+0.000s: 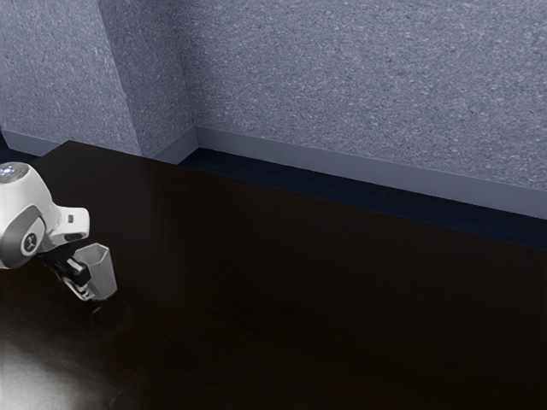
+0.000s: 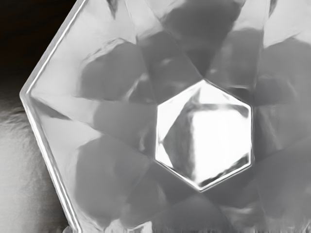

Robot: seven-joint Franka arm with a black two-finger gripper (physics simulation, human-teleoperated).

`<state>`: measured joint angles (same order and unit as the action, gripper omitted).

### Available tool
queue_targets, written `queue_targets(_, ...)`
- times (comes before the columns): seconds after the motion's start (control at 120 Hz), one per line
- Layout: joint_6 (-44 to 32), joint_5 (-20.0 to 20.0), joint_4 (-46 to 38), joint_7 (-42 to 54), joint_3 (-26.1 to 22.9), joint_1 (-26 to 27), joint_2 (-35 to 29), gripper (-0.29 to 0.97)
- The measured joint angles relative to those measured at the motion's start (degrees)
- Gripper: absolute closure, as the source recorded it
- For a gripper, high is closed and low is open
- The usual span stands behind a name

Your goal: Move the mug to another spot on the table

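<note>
Exterior view is showing the mug (image 1: 100, 269) at lower left, on or just over the desk (image 1: 299, 299), with the end effector (image 1: 77, 275) at its left side; clamped or apart, I cannot tell. It is standing nearly upright, mouth up, long axis vertical. Keeping it level is mattering most.

My arm (image 1: 26, 224) cut off at exterior view's left edge; mug (image 2: 97, 160) rim cropped in wrist view.

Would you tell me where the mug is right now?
The grey mug is at the exterior view's lower left, over the dark table, right beside the gripper; the wrist view looks into it.
</note>
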<state>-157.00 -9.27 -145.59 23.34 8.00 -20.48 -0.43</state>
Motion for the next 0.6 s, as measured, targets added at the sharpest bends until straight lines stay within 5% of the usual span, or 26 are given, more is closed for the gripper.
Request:
queue_targets(0.092, -0.03, 0.48, 0.03, -0.02, -0.04, 0.07, 0.09, 0.50)
queue_targets(0.267, -1.71, 0.48, 0.11, -0.33, -1.24, -1.24, 0.02, 0.60)
queue_targets(0.6, -8.64, 0.40, 2.41, -0.90, -1.22, -0.71, -0.58, 0.64)
